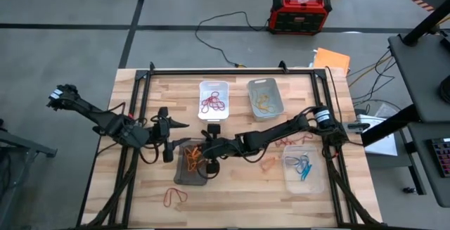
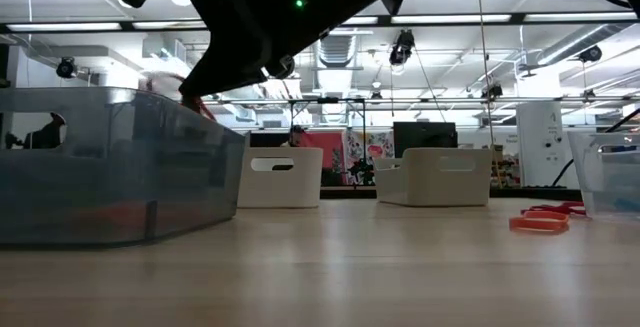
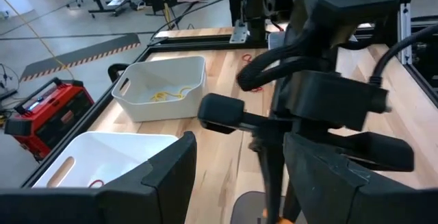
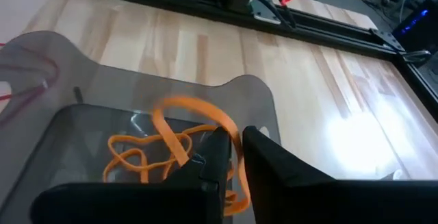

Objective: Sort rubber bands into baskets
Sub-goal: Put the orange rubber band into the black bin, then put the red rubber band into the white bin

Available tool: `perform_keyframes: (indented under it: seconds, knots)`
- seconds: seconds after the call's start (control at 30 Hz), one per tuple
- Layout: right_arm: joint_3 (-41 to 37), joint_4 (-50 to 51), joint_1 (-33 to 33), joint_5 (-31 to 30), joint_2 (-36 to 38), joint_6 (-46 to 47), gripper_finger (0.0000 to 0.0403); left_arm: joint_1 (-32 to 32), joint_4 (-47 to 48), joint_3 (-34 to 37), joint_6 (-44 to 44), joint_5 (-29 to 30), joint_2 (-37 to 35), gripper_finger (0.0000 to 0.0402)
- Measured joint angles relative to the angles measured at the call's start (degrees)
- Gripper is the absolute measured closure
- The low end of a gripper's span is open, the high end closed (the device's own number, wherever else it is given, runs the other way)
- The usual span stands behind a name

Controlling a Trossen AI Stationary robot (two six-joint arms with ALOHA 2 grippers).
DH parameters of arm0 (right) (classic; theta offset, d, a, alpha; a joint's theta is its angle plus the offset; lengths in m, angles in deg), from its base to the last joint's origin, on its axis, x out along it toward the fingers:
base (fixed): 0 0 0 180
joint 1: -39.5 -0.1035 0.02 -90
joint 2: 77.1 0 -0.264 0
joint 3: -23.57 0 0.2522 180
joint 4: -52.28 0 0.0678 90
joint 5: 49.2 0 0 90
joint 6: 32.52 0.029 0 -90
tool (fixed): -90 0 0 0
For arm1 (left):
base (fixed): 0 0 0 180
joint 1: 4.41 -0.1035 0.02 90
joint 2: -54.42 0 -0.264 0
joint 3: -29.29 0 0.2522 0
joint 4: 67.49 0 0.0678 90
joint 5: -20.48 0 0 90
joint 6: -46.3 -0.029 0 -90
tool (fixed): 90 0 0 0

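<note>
While several orange rubber bands (image 4: 171, 145) lie tangled inside the dark smoky translucent basket (image 1: 190, 165), one wider orange band (image 4: 198, 111) arches up against the right gripper (image 4: 236, 145), passing between its two dark fingers. The fingers stand only slightly apart around that band, so whether they pinch it or have let go cannot be told. This gripper hangs over the basket's 1 o'clock corner in the high view.

Just beyond the basket's 11 o'clock corner hovers the left gripper (image 1: 169, 133), fingers spread wide and empty.

At 12 o'clock stand the white basket (image 1: 214, 100) with red bands and the light grey basket (image 1: 265, 98) with yellowish bands. At 3 o'clock, the clear basket (image 1: 304, 168) holds blue bands. Loose bands lie on the table (image 1: 232, 195): a red band (image 1: 176, 196) at 6 o'clock, and orange-red bands (image 1: 269, 163) between the dark and clear baskets.
</note>
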Motion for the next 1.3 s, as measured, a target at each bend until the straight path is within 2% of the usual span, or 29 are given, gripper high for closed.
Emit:
perform_keyframes:
  seconds: [0.47, 0.73, 0.87, 1.1, 1.3]
  knots:
    - [0.00, -0.40, 0.32, 0.00, 0.00, 1.47, 0.0289, 0.01, -0.01, 0.00, 0.29, -0.01, 0.11, 0.0199]
    - [0.00, 1.43, 0.21, -0.02, 2.12, -0.25, 0.0264, 0.15, -0.01, 0.00, 1.87, -1.69, 0.08, 0.0199]
    - [0.03, 7.52, -0.18, 0.01, 5.79, -0.46, 0.0259, 0.27, 0.37, 0.00, 4.86, -5.66, 0.13, 0.0199]
    - [0.07, 25.63, -1.62, 0.62, 13.00, 1.87, 0.0260, 2.37, 5.20, -4.15, 13.54, -12.61, 3.84, 0.0199]
    - [0.04, 35.54, -3.35, 0.66, 17.21, 6.47, 0.0263, 6.46, 21.84, -13.67, 24.81, -13.78, 11.38, 0.0199]
